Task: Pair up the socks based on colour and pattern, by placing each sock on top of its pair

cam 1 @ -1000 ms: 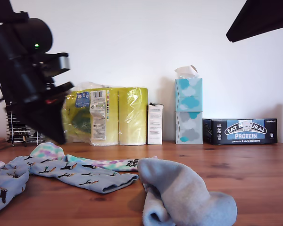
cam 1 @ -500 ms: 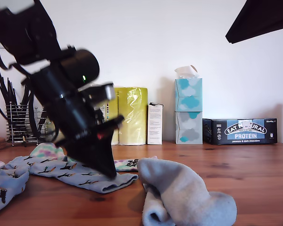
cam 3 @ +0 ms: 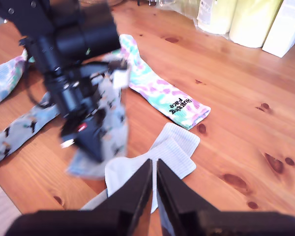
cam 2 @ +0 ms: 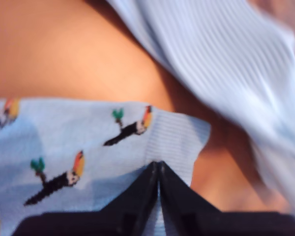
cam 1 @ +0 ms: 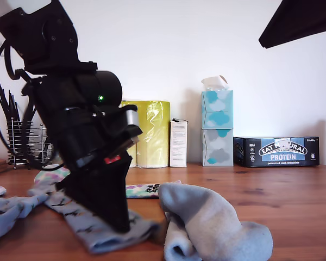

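Note:
My first gripper point(cam 2: 158, 166) is shut on the ribbed cuff of a blue-grey sock printed with small dark birds point(cam 2: 73, 142). In the exterior view this first gripper point(cam 1: 119, 224) presses that sock point(cam 1: 92, 232) down just left of a crumpled light-blue ribbed sock point(cam 1: 217, 223). A tie-dye sock with black lettering point(cam 1: 142, 190) lies behind them. Another bird-print sock point(cam 1: 8, 209) lies at the exterior view's left. My second gripper point(cam 3: 153, 169) is shut on nothing, high above the ribbed sock point(cam 3: 173, 147). It also sees the tie-dye sock point(cam 3: 157, 91) and the first gripper point(cam 3: 91, 147).
Along the back wall stand a yellow toilet-roll pack point(cam 1: 148, 133), a small white box point(cam 1: 178, 142), stacked tissue boxes point(cam 1: 217, 128) and a dark protein-bar box point(cam 1: 277, 151). A wire rack point(cam 1: 22, 144) is at the exterior view's far left. A dark arm part point(cam 1: 299, 22) hangs at that view's upper right.
The first arm swung from the exterior view's left toward the middle and down onto the bird-print sock. That sock's end has been dragged forward, closer to the ribbed sock.

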Robot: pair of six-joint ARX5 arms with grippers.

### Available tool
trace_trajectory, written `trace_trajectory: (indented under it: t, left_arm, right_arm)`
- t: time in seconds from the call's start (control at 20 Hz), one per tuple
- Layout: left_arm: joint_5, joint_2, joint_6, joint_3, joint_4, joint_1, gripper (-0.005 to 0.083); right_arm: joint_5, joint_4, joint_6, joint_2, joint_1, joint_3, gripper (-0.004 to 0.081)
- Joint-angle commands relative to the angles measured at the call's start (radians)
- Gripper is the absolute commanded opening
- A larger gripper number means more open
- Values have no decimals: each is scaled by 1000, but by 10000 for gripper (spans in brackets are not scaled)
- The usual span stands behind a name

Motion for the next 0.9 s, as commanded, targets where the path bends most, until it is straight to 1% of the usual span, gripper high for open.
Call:
trace_trajectory:
  t: [0.0, 0.1, 0.35, 0.5, 0.6, 0.65, 0.8, 0.85]
  left_arm:
    - [0, 29, 48, -37, -116, -15, -19]
    - [0, 29, 88, -37, -224, -20, -19]
    - [4, 29, 175, -37, -431, -20, -19]
    - [74, 27, 229, -35, -501, -21, -19]
    - [75, 10, 231, -21, -487, -16, -19]
    - [52, -17, 224, -10, -444, -6, -19]
    - [-98, -113, 121, -3, -262, 11, -19]
    - [-131, -151, 99, -3, -217, 21, -19]
  right_arm:
    - [-9, 20, -3, 3, -3, -18, -12]
    - [-9, 27, -3, 3, -3, -18, -12]
    - [-10, 35, 4, 3, -3, -18, -12]
    - [-14, 42, 4, 3, -3, -18, -12]
    - [-34, 42, 4, 3, -3, -18, -12]
    - [-35, 41, 4, 3, -3, -18, -12]
    - [-35, 36, 4, 3, -3, -18, -12]
    - [-35, 35, 3, 3, -3, -18, -12]
